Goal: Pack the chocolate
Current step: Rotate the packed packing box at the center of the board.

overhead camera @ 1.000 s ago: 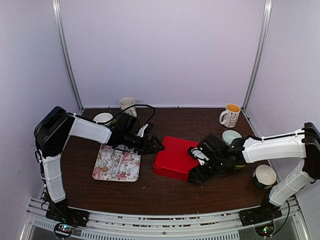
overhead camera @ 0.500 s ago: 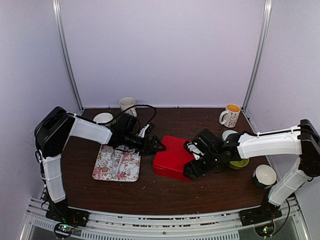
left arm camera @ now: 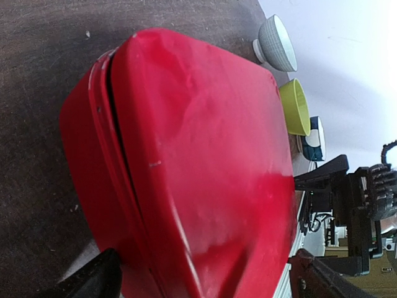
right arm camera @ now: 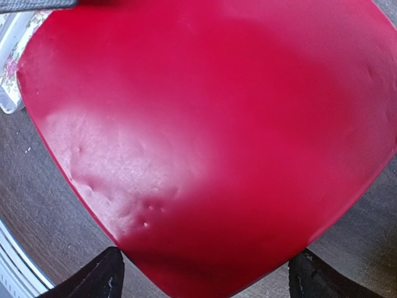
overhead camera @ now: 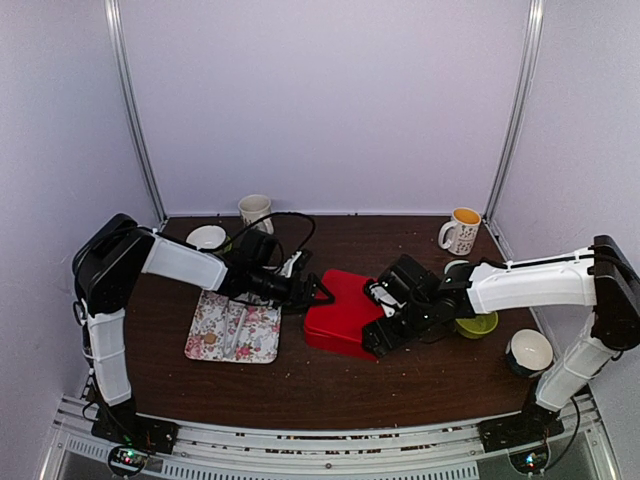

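Tongs [overhead camera: 210, 338] on mat [overhead camera: 255, 335], apart from fingers [left arm camera: 99, 279]

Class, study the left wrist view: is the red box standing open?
No, the red box is shut, with only a thin dark seam showing between top and bottom halves.

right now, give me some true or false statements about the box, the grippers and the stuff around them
1. The red box is shut. True.
2. The left gripper holds the tongs. False: it is open at the box's left edge, and the tongs lie on the cloth.
3. A green bowl sits right of the box. True.
4. The orange-lined mug stands on the cloth. False: it stands far back on the right, apart from the cloth.
5. The right gripper is open. True.
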